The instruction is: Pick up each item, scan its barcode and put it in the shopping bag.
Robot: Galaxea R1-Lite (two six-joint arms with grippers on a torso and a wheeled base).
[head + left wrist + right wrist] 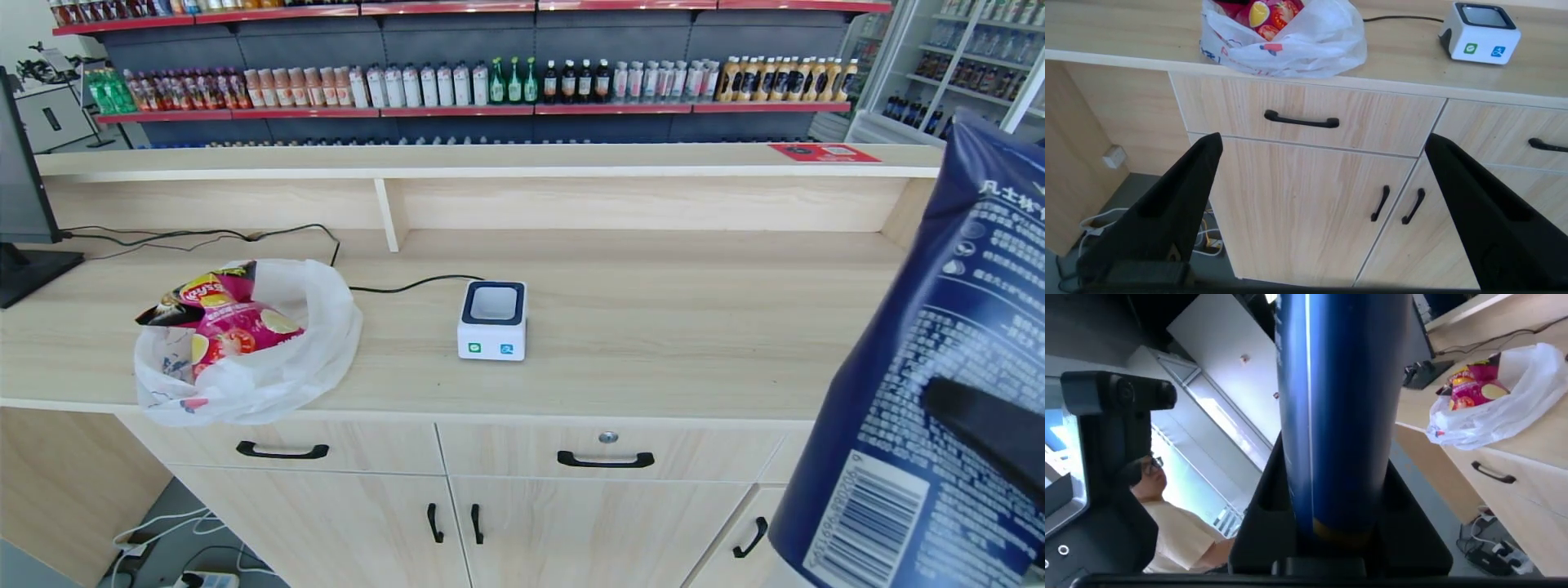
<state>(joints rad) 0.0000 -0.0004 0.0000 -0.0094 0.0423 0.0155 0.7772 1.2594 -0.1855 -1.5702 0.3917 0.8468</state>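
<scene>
Blue pouch (922, 392), nearest the lens, is being held in the air at the robot's right, well apart from the scanner (492, 320). The right gripper (1335, 518) is clamping it from both sides, as the right wrist view is showing, while the head view is presenting its barcode (865, 523). The left gripper (1323, 143) is gaping wide, low before the drawer handle (1301, 122). On the table (653, 327), the scanner is sitting centrally. Left of it, the shopping bag (326, 343) is holding chip packets (233, 322).

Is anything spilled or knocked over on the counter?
Nothing looks wrong. The scanner sits flat on the counter. The shopping bag slumps open with chip packets poking out, but none have spilled. The right tool grips the blue pouch.
</scene>
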